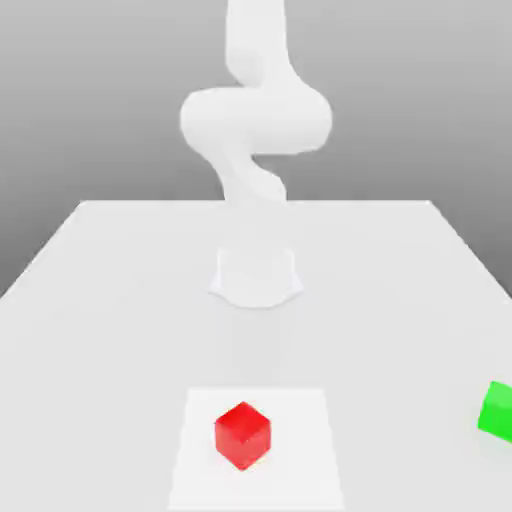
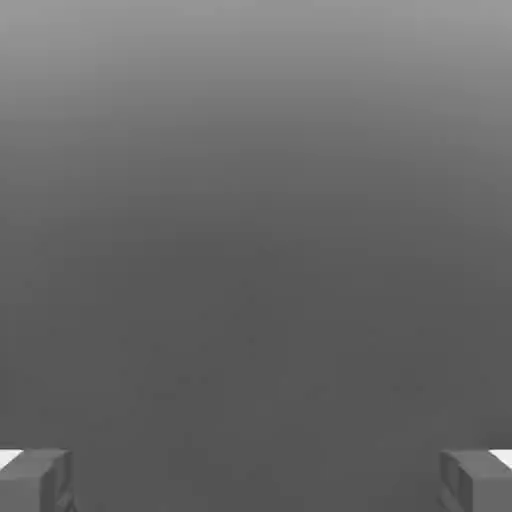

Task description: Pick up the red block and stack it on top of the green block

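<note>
A pale surface [image 1: 120, 330] stretches out beneath a grey backdrop [image 1: 100, 110], with a white square panel [image 1: 300, 450] lying flat at its near side, in the exterior view. On the panel sits the red block [image 1: 243, 436], turned so that one upright edge points towards the camera and its top and two side faces show, while a faint yellowish trace [image 1: 262, 459] marks the panel just beside its lower edge. Slightly farther back, the green block [image 1: 498, 412] rests directly on the surface at the exterior view's right edge, partly cut off by the frame, set at an angle and well apart from the red block. Beyond both blocks stands the white base [image 1: 256, 278] of the robot arm [image 1: 256, 120], whose pale links bend and climb out of the top of the exterior view. In the hand view, the pincer [image 2: 256, 482] holds its two fingers wide apart against a plain grey expanse that shades from dark to light
</note>
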